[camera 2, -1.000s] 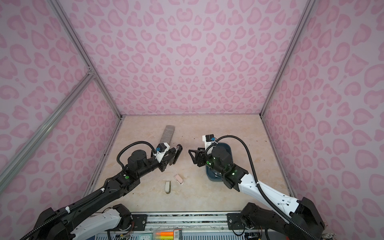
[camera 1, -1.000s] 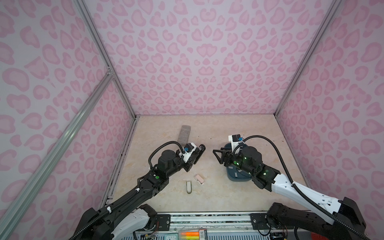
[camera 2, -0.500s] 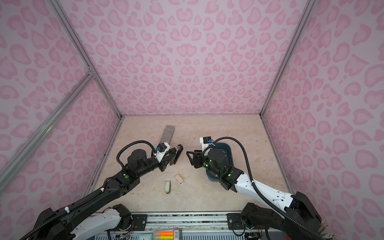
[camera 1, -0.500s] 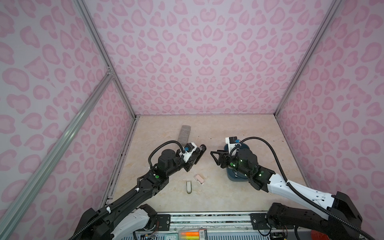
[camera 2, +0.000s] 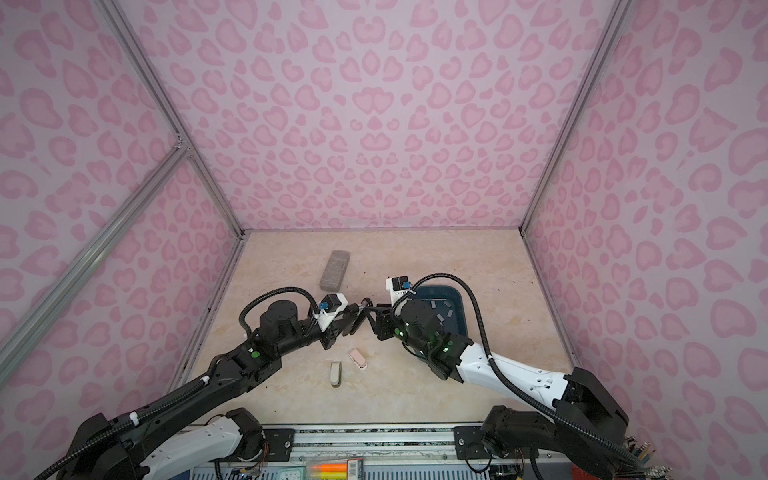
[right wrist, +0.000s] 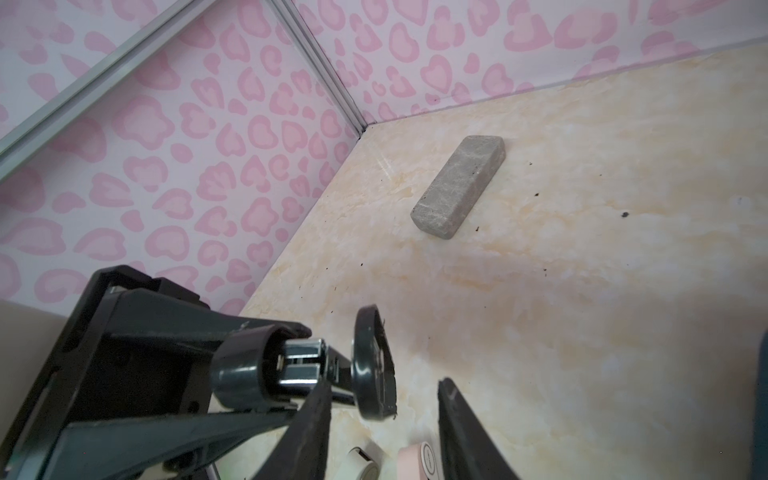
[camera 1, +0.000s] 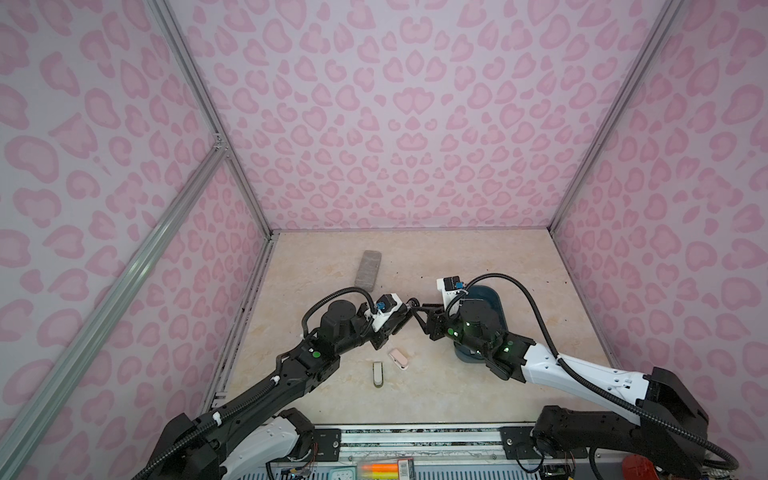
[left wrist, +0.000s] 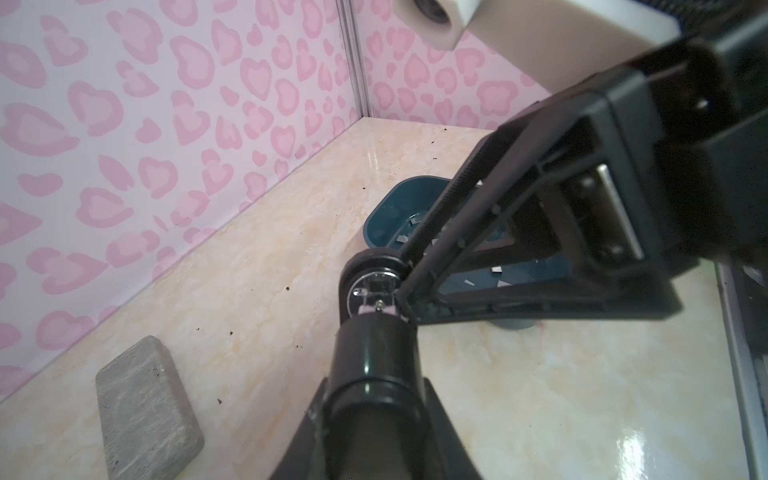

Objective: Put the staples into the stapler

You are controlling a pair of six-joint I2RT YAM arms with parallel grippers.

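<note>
In both top views a block (camera 1: 368,270) lies at the upper left of the floor (camera 1: 457,257), near the back wall. A tray (camera 1: 498,305) sits right of centre, with staples (camera 2: 440,318) scattered in it. The stapler (left wrist: 374,361) hangs mid-frame, between block and tray. Below it, toward the front edge, lies a small case (camera 1: 377,374). Just right of that, slightly farther back, lies a second case (camera 1: 399,359).

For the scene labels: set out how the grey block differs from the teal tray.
The grey block is a solid speckled slab; the teal tray is a hollow dish holding the staples. The block lies in full view; the right arm covers part of the tray. Both rest on the table.
</note>
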